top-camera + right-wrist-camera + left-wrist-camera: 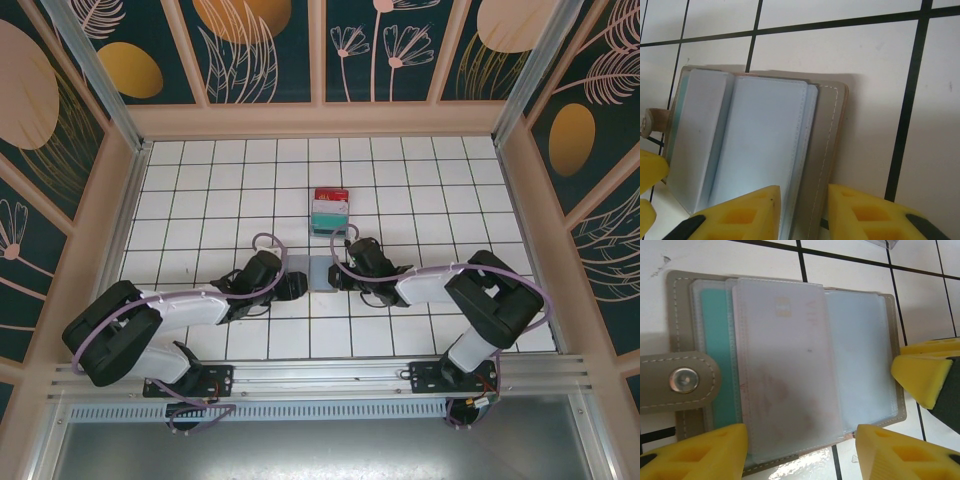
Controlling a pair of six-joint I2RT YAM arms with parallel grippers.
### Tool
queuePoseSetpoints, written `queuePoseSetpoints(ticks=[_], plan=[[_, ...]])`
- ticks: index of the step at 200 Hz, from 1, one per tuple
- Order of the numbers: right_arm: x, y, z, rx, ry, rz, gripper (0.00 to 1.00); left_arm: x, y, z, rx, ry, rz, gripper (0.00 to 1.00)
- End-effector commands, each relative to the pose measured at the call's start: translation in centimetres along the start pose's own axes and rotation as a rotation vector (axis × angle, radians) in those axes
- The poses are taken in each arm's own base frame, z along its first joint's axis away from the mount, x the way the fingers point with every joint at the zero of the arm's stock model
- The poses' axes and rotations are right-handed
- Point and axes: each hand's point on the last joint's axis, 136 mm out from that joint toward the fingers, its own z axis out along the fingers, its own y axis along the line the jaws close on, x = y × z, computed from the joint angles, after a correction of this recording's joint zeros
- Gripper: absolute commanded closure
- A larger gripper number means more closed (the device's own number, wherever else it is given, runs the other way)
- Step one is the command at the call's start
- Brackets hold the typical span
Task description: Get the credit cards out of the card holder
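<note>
Since the card holder (320,272) is the item in question, it is listed first: grey-brown folding case, lying open and flat on the white tiled surface (420,190), midway between the two arms and just ahead of them, snap strap folded across its left edge. Contents, seen from the left wrist: one teal card (715,355) seated in a clear sleeve at the left; one pale card (785,370) in the middle sleeve, overlapping the teal one; the rightmost sleeve (860,355) looks empty. Beyond the holder, well apart from it, sits a red, white and teal stack (330,210), probably cards already out. Left claw (800,460): spread wide, fingers low on either side of the pale card's near edge, gripping nothing. Right claw (804,210): drawn narrow about the holder's right edge, cover and sleeve edges between its fingers, still part open and not pinching them. Progress, as judged: partly done. At least two cards have yet to come out, the pale one likely next.
</note>
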Motion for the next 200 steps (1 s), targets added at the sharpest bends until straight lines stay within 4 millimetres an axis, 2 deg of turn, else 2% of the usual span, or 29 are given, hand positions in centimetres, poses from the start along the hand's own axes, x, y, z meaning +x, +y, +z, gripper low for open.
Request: queuePoseSetpoints(ticks=[1, 74, 125, 200], plan=[[0.6, 0.3, 0.6, -0.005, 0.025, 0.005, 0.69, -1.0, -1.8, -0.2, 0.063, -0.024, 0.022, 0.39], [0.6, 0.3, 0.5, 0.000, 0.027, 0.002, 0.69, -0.8, -2.8, 0.5, 0.097, 0.006, 0.025, 0.38], [0.2, 0.1, 0.1, 0.008, 0.007, 0.010, 0.69, -1.5, -5.1, 0.4, 0.152, 0.000, 0.046, 0.39], [-2.6, -1.0, -3.5, 0.039, -0.126, 0.052, 0.68, -1.8, -7.9, 1.2, 0.187, 0.011, 0.079, 0.40]])
